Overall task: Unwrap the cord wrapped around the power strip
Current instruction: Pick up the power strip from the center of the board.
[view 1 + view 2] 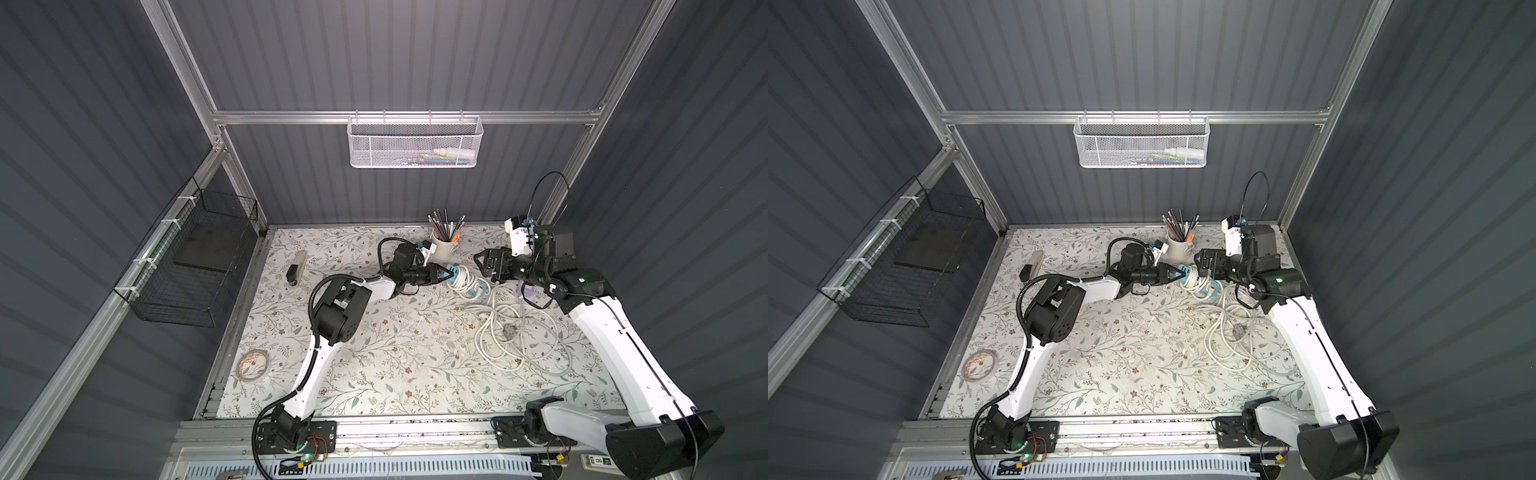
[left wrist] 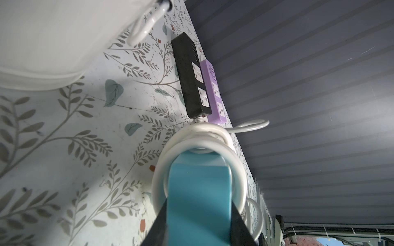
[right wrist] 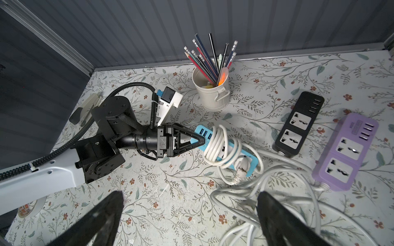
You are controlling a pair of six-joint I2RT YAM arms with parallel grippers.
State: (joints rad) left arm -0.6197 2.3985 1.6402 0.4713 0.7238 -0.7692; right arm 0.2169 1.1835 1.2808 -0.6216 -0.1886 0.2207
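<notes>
Pencil cup (image 3: 213, 95) upright, tape roll (image 1: 252, 353) flat, mesh basket (image 1: 415, 145) hanging

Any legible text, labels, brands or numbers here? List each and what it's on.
No text reads cleanly.
purple power strip: raised label by its USB ports, too blurred.
tape roll: orange print, too small.
small tag on the front frame: a few characters, too small to be sure.
blue power strip: no marking seen.
</notes>
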